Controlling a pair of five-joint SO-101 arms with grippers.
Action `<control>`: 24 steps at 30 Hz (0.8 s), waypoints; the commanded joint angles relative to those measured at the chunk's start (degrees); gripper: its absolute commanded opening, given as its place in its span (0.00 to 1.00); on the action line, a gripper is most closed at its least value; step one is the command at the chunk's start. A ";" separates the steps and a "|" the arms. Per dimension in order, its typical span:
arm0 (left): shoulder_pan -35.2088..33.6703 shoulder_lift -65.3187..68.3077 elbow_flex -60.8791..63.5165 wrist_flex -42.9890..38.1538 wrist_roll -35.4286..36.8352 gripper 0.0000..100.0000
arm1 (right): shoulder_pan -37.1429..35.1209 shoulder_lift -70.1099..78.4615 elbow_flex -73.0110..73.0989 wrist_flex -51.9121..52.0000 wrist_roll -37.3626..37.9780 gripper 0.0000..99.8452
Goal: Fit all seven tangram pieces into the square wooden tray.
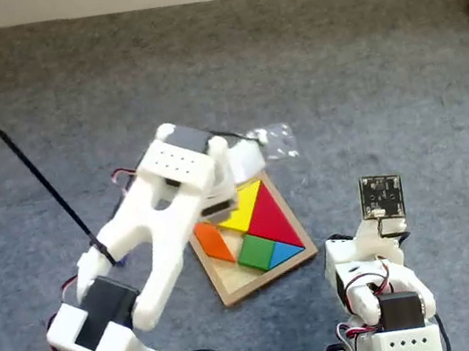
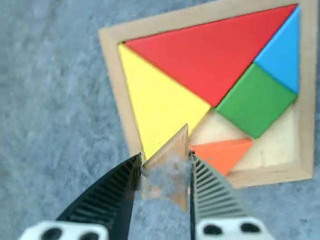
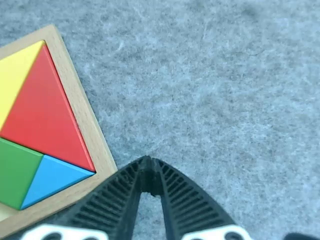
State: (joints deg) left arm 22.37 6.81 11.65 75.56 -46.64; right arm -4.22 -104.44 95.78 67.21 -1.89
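The square wooden tray (image 1: 264, 281) lies on the grey carpet. In it lie a red triangle (image 2: 215, 55), a yellow triangle (image 2: 155, 100), a green square (image 2: 257, 100), a blue triangle (image 2: 285, 50) and an orange piece (image 2: 220, 152). Bare wood shows between the green and orange pieces. My left gripper (image 2: 164, 157) hangs over the tray's left edge, shut on a wood-coloured triangular piece (image 2: 167, 172) whose tip points at the yellow triangle. My right gripper (image 3: 150, 166) is shut with nothing in it, low over the carpet beside the tray's rim (image 3: 75, 85).
The left arm's camera board hangs just beyond the tray. A thin black rod (image 1: 46, 186) slants across the carpet at the left. The right arm (image 1: 377, 287) sits folded at the front right. Open carpet lies to the right of the tray and behind it.
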 commanded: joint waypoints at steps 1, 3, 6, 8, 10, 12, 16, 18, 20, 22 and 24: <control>5.23 -2.68 -1.19 0.53 -1.58 0.01 | 0.66 -0.75 8.04 0.40 -0.53 0.01; 7.25 -2.68 0.57 0.53 -5.89 0.01 | 0.66 -0.75 8.04 0.40 -0.53 0.01; 9.89 -2.68 4.53 0.09 -11.96 0.01 | 0.66 -0.75 8.04 0.40 -0.53 0.01; 10.86 -2.68 5.67 0.18 -12.04 0.02 | 0.66 -0.75 8.04 0.40 -0.53 0.01; 10.68 -3.12 6.11 0.44 -10.46 0.08 | 0.66 -0.75 8.04 0.40 -0.53 0.01; 9.45 -3.21 5.76 0.44 -7.21 0.13 | 0.66 -0.75 8.04 0.40 -0.53 0.01; 6.29 -3.30 4.00 0.44 -2.64 0.21 | 0.66 -0.75 8.04 0.40 -0.53 0.01; 4.53 -3.30 3.12 0.44 -2.20 0.22 | 0.66 -0.75 8.04 0.40 -0.53 0.01; 3.12 -3.30 2.51 0.44 -2.11 0.22 | 0.66 -0.75 8.04 0.40 -0.53 0.01; 2.51 -3.30 2.51 0.44 -2.11 0.23 | 0.66 -0.75 8.04 0.40 -0.53 0.01; 2.42 -3.38 2.59 0.88 -2.11 0.23 | 0.66 -0.75 8.04 0.40 -0.53 0.01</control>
State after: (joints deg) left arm 25.80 6.81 17.01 75.56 -49.27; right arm -4.22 -104.44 95.78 67.21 -1.89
